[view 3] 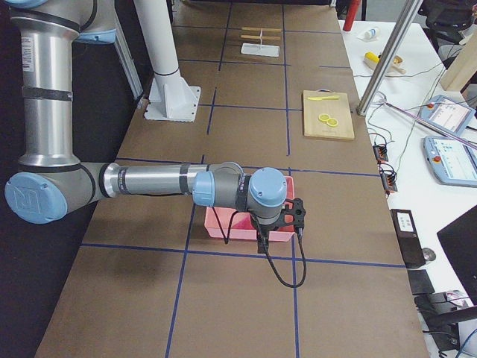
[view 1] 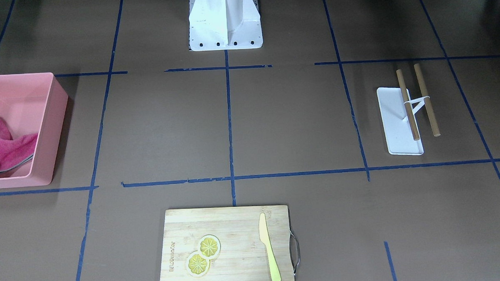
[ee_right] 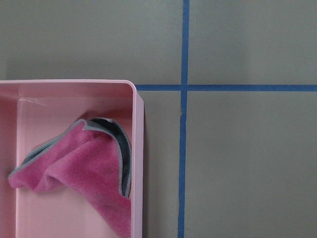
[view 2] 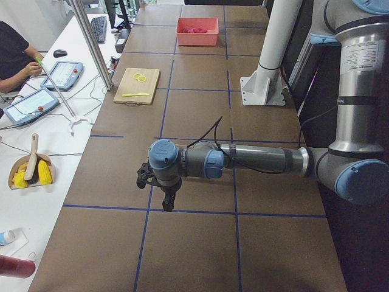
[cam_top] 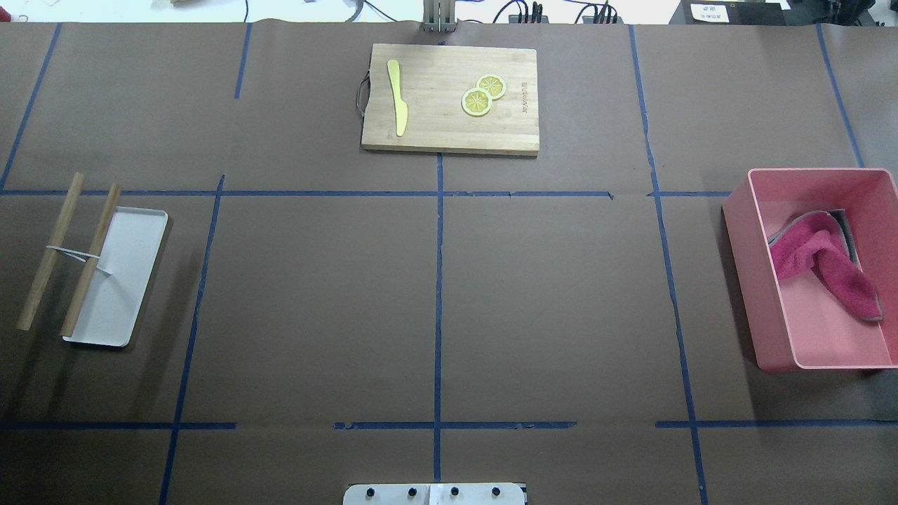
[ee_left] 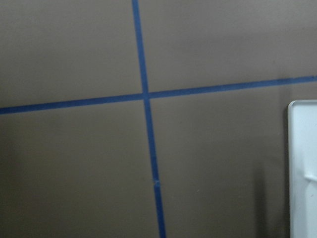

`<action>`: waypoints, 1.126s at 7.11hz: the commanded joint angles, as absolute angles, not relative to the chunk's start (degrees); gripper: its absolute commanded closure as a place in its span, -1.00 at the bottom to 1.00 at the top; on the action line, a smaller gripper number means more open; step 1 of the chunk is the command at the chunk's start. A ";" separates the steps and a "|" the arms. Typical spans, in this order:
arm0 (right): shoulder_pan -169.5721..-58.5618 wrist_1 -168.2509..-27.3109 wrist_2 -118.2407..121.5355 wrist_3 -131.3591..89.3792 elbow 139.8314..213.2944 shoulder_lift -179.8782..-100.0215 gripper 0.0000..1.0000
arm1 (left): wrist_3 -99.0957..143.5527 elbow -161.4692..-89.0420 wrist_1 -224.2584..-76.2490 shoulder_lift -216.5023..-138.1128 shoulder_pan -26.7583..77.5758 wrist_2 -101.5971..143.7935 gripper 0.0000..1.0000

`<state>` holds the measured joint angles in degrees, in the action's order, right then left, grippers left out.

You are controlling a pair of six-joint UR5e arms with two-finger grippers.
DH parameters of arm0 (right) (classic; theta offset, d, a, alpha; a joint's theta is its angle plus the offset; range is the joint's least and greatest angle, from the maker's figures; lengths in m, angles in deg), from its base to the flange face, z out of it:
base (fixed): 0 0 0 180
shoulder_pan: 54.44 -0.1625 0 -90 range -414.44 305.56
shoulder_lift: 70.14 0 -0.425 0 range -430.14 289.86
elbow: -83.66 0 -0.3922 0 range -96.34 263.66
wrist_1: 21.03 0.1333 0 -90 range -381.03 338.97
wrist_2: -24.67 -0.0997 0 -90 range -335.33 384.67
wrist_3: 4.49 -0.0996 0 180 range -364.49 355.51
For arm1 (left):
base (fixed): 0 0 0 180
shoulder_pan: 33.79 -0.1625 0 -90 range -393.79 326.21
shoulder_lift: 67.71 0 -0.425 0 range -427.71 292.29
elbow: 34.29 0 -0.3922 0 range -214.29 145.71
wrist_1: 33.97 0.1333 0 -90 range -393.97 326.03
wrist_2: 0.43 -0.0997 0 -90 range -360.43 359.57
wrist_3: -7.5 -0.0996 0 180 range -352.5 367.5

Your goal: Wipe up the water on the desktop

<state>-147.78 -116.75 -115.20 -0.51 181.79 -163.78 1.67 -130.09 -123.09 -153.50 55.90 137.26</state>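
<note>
The desktop fills the overhead view. The cloth lies in the bin at 3 o'clock, the board is at 12 and the tray at 9. The left gripper and right gripper hang above (whether either is parted or closed, I cannot tell).

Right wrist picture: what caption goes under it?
Crumpled pink cloth with grey edging lying in a pink plastic bin beside blue tape lines crossing the matte brown desktop.

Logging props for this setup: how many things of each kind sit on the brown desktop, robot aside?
Cutting board: 1
Knife: 1
Lemon slices: 2
Tray: 1
Wooden rods: 2
Bin: 1
Cloth: 1
Total: 9
</note>
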 commanded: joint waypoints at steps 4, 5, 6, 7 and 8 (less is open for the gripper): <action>-147.78 -116.75 -114.99 -0.53 180.25 -163.83 -1.00 | 0.03 -129.47 -122.83 -148.92 59.10 136.59 -1.00; -147.78 -116.66 -114.81 -0.45 179.81 -163.92 -1.00 | -0.06 -129.38 -122.92 -149.10 59.29 136.41 -1.00; -147.78 -116.66 -112.29 -0.45 179.81 -163.92 -1.00 | -0.06 -129.47 -122.92 -149.10 59.29 135.71 -1.00; -147.78 -116.75 -111.83 -0.62 179.55 -163.92 -1.00 | -0.06 -129.56 -122.92 -149.10 59.38 135.62 -1.00; -147.78 -116.75 -111.91 -0.71 179.20 -163.92 -1.00 | -0.06 -129.56 -122.92 -149.19 59.38 135.62 -1.00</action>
